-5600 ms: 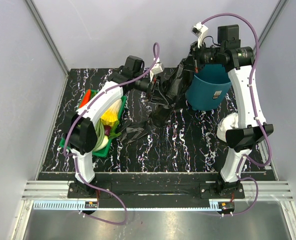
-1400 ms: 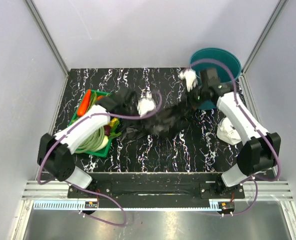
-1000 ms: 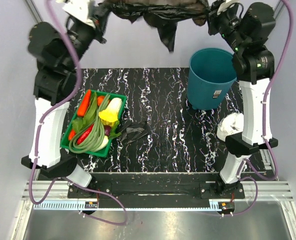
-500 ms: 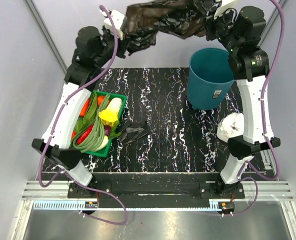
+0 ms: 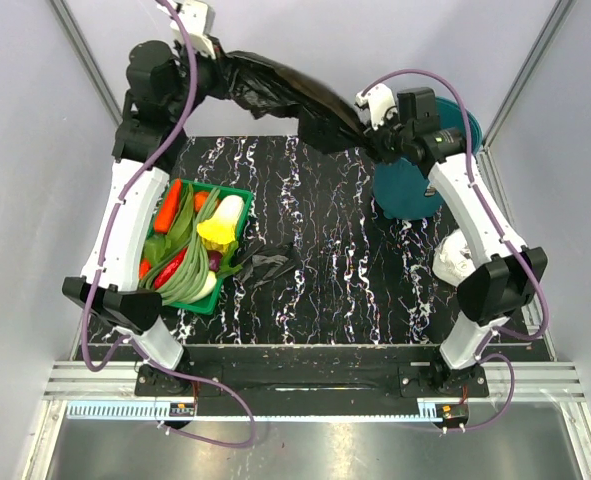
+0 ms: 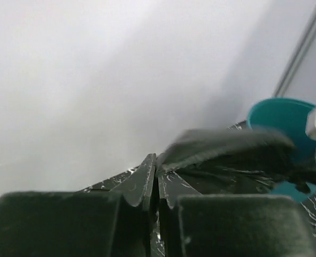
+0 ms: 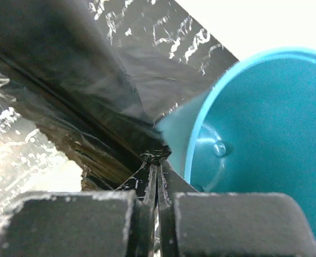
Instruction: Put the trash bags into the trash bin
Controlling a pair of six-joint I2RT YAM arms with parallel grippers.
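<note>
The big black trash bag (image 5: 285,95) hangs stretched in the air between my two grippers, sloping down to the right. My left gripper (image 5: 220,75) is shut on its left end, high over the table's far left; the pinched film shows in the left wrist view (image 6: 222,152). My right gripper (image 5: 377,140) is shut on its right end, just left of the teal trash bin (image 5: 425,190); the right wrist view shows the bag (image 7: 67,85) beside the bin's rim (image 7: 192,144). The small folded black bag (image 5: 267,264) lies on the table.
A green tray (image 5: 237,195) of vegetables sits at the left of the marbled black table (image 5: 335,280). A crumpled white thing (image 5: 457,255) lies near the right arm's base, in front of the bin. Grey walls close in behind and at both sides.
The left gripper has gone up and the right one has come down with the bag. The right gripper moved down, to the bin's left side; the left end shifted left. The bag now slopes down toward the bin.
</note>
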